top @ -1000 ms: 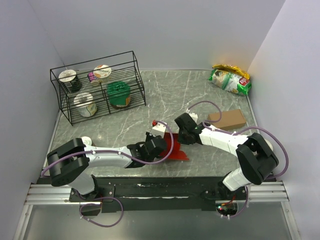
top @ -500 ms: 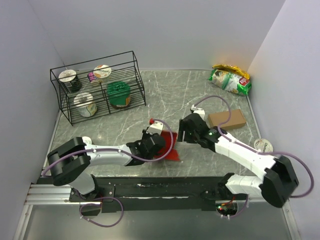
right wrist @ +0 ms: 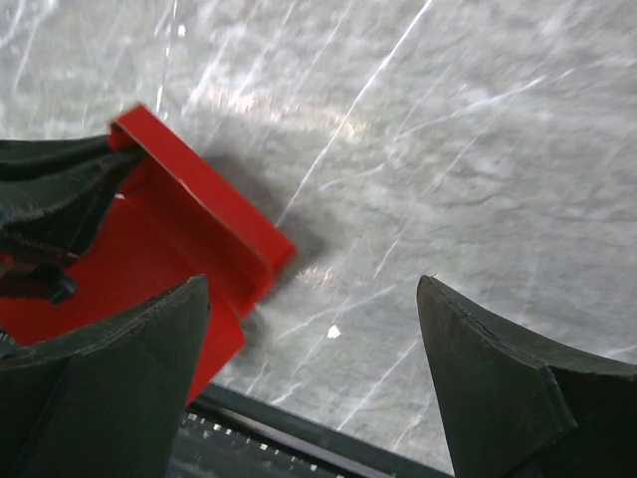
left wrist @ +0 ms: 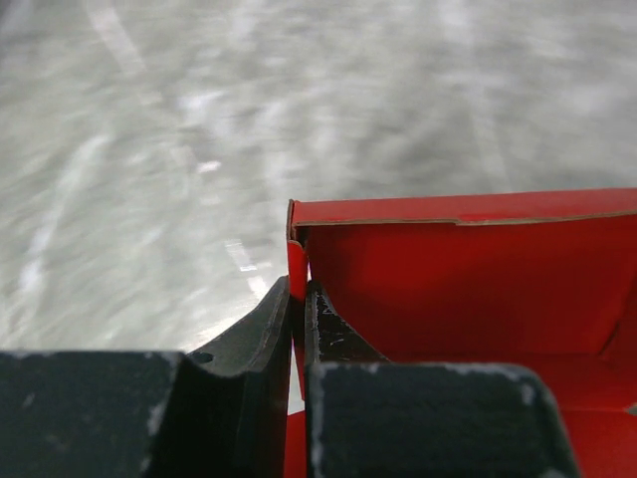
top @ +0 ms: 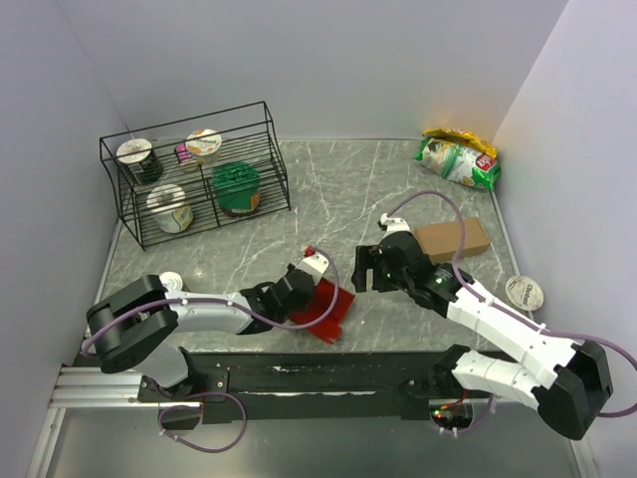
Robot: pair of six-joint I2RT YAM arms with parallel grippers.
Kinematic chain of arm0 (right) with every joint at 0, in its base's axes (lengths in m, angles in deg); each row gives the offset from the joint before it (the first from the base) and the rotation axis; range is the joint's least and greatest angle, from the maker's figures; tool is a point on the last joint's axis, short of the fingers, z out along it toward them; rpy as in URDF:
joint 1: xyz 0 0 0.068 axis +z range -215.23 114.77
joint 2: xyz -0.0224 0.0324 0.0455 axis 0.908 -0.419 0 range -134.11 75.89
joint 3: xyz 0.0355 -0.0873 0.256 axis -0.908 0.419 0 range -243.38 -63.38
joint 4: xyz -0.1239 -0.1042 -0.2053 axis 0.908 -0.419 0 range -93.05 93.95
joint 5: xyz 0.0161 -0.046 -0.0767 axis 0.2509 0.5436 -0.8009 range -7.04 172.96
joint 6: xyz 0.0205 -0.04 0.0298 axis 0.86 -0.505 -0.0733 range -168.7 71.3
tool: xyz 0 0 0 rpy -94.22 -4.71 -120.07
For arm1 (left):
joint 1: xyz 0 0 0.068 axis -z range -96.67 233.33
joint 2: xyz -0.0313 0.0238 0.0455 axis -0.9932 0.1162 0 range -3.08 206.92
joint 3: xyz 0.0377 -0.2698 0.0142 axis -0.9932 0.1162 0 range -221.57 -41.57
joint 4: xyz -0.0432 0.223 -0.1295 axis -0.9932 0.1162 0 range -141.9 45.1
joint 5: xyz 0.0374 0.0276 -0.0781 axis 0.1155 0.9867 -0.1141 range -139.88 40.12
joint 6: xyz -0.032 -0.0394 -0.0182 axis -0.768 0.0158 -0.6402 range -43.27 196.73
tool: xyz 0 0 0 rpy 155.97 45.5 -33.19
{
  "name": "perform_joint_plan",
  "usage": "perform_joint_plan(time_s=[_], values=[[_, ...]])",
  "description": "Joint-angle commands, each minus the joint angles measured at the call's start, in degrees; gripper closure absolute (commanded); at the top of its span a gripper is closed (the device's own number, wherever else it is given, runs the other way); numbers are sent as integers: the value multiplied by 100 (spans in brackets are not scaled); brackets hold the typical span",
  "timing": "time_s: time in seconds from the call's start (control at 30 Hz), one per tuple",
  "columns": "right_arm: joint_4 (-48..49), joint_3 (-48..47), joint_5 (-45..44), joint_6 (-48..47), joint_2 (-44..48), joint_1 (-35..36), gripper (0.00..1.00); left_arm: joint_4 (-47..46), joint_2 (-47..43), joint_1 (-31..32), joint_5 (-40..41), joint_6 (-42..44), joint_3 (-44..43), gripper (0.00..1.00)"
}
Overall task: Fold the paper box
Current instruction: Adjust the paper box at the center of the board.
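One paper box wall pinched in left tool.

Grey marbled table: wire rack far left, snack bag far right, brown cardboard box, red paper box near front.

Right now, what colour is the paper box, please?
Paper box: bright red; left wrist view.

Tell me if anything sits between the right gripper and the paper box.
Nothing visible does. The open right gripper hangs beside the paper box, with only bare table between. The left gripper pinches a wall on the box's far side.
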State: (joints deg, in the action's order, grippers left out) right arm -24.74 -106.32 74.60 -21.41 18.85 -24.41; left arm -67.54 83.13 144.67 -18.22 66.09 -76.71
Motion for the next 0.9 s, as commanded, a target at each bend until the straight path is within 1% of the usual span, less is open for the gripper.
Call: perform_joint_plan(time_s=[0.0,0.07,0.1,0.2,0.3,0.33,0.37,0.4,0.43,0.53,0.6,0.67,0.8,0.87], values=[[126,-84,562,-66,-132,-328,9,-248,-193,-394,-2396,554,-46,99],[188,-74,800,-22,-194,-495,9,-37,-70,-639,-2812,562,-256,99],[188,-57,940,-4,-220,-531,9,217,-9,-719,-3162,580,-344,99],[249,39,1029,31,-361,-575,9,753,412,-861,-3534,685,-931,99],[443,215,1170,57,-361,-628,8,992,580,-887,-3544,738,-1197,91],[478,250,1196,66,-335,-654,8,1080,624,-887,-3509,712,-1319,82],[539,286,1222,75,-326,-663,7,1107,651,-904,-3517,694,-1364,76],[566,338,1258,75,-300,-680,7,1133,660,-922,-3552,694,-1417,73],[583,365,1267,57,-291,-689,7,1194,695,-940,-3509,625,-1513,67],[636,453,1284,49,-256,-742,6,1335,774,-1001,-3500,536,-1733,59],[723,523,1302,49,-238,-794,6,1388,827,-1045,-3526,501,-1865,55],[794,567,1372,22,-220,-812,6,1414,853,-1063,-3570,466,-1935,49],[900,655,1328,-66,-264,-847,6,1371,853,-1098,-3658,387,-2067,43],[952,690,1250,-74,-352,-856,6,1344,836,-1159,-3676,290,-2111,38]])
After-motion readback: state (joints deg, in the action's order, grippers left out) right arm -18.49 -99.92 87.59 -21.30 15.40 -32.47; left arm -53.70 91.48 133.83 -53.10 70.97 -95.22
